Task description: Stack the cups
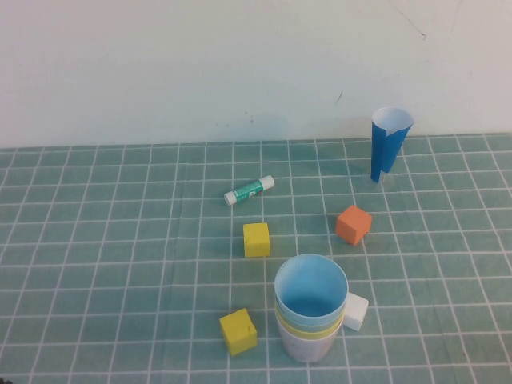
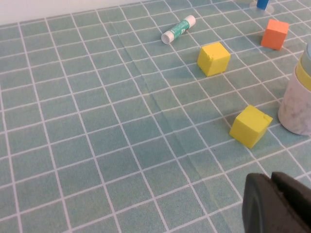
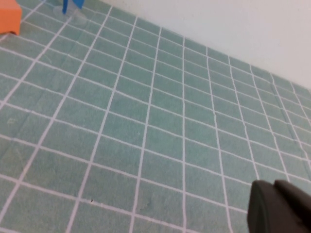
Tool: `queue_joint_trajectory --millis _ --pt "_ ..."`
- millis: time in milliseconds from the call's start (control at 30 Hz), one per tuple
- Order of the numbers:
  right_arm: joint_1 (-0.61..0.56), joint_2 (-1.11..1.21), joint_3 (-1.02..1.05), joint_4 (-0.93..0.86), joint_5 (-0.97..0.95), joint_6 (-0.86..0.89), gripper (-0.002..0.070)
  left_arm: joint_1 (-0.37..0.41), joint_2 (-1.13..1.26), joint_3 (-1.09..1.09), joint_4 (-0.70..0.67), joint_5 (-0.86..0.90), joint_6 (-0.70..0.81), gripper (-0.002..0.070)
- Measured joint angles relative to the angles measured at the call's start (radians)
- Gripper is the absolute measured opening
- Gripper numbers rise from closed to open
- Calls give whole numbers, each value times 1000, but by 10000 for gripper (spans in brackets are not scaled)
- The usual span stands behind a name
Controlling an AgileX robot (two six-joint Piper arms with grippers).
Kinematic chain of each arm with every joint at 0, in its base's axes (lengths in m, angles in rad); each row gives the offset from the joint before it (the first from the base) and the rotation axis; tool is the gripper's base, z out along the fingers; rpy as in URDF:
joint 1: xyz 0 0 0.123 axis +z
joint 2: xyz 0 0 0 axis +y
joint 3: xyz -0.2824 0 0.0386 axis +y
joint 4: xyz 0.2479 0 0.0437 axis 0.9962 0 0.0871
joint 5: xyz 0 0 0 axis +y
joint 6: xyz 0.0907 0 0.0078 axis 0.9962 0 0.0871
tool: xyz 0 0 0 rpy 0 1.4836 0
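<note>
Cups nested upright on the desk, both arms drawn back.
Stack of round tapered pastel cups (image 1: 310, 312) stands nearer left gripper (image 2: 279, 204); right gripper (image 3: 282, 208) faces elsewhere; both fingers pressed together, empty.

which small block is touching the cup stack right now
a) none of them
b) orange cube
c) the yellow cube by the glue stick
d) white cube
d: in the high view the white cube sits against the right side of the stacked cups, while the orange cube and both yellow cubes lie apart from them.
</note>
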Motion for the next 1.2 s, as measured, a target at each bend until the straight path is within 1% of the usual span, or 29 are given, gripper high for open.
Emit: queue_joint_trajectory --millis 133,200,233,300,433,533,567,667,767,833,1067,1200 --pt "0 0 0 0 0 0 -1 10 -11 12 19 -4 3 -2" --pt "0 0 0 0 0 0 -1 42 -31 34 31 -22 27 -2" --pt "0 0 0 0 0 0 -1 72 -46 48 34 -47 43 -2" --pt "0 0 0 0 0 -4 -1 145 -81 84 32 -119 60 -2" --pt "0 0 0 0 0 -4 -1 352 -168 189 8 -305 71 -2" --pt "0 0 0 0 0 -4 -1 510 -176 275 -27 -375 83 -2" --pt "0 0 0 0 0 -4 -1 554 -178 301 -47 -382 90 -2" --pt "0 0 0 0 0 -4 -1 636 -178 364 -88 -398 151 -2" --pt "0 0 0 0 0 -4 -1 660 -178 411 -108 -418 234 -2" --pt "0 0 0 0 0 -4 -1 661 -178 437 -115 -430 261 -2" --pt "0 0 0 0 0 -4 -1 659 -178 444 -151 -445 284 -2" --pt "0 0 0 0 0 -4 -1 627 -178 444 -161 -445 289 -2"
